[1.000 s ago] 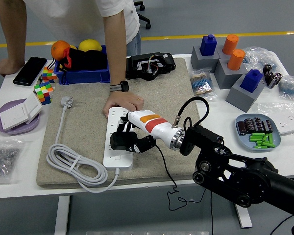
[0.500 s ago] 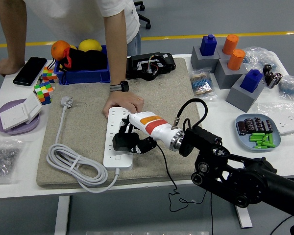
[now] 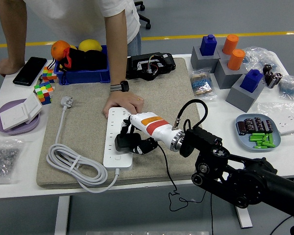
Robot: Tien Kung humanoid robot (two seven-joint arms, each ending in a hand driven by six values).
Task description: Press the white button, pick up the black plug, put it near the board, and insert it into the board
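Black fingers curl tight around a chunky black plug, pinching it just above the long white multi-socket power strip. They belong to the right hand, which reaches in from the lower right. The strip lies on a beige felt mat. A person's hand presses the strip's far end.

the right hand covers the middle of the power strip, so whether the black plug sits in a socket can't be told. the person's hand hides only an edge of the strip's far end. the person is cut off above the chest.
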